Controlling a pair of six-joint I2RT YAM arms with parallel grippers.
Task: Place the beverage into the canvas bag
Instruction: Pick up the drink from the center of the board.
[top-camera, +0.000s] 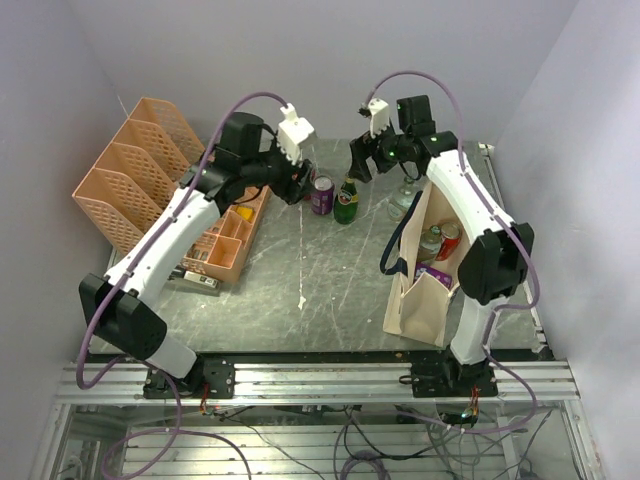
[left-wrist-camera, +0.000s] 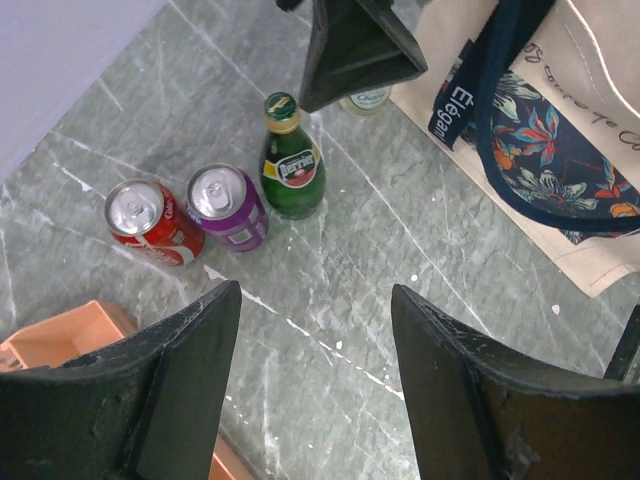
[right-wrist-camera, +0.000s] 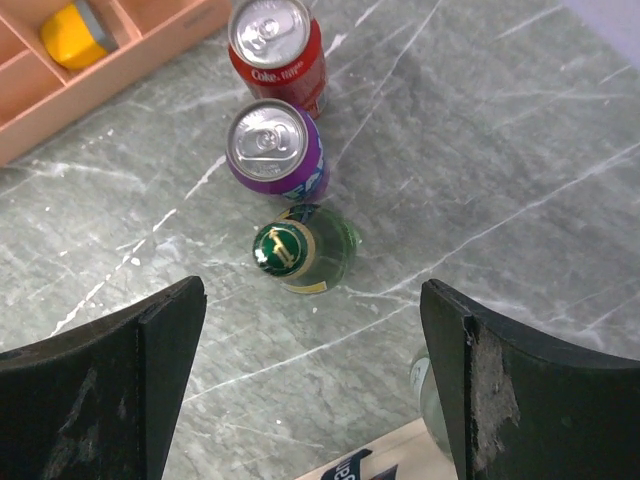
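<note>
Three drinks stand in a row on the grey marble table: a green glass bottle (top-camera: 346, 203) (left-wrist-camera: 291, 170) (right-wrist-camera: 300, 250), a purple can (top-camera: 322, 195) (left-wrist-camera: 226, 205) (right-wrist-camera: 272, 148) and a red Coke can (left-wrist-camera: 150, 222) (right-wrist-camera: 272, 40). The cream canvas bag (top-camera: 430, 270) (left-wrist-camera: 580, 130) with navy handles stands upright at the right, with drinks showing inside it. My left gripper (top-camera: 295, 185) (left-wrist-camera: 316, 288) hovers open just left of the cans, holding nothing. My right gripper (top-camera: 362, 160) (right-wrist-camera: 312, 285) hangs open above and to the right of the green bottle, also holding nothing.
A clear glass bottle (top-camera: 405, 195) (right-wrist-camera: 425, 400) stands by the bag's far corner. Orange file trays (top-camera: 130, 170) and a low orange organiser (top-camera: 225, 240) (right-wrist-camera: 90, 60) with a yellow item (right-wrist-camera: 70, 30) sit at the left. Walls close in behind and on both sides.
</note>
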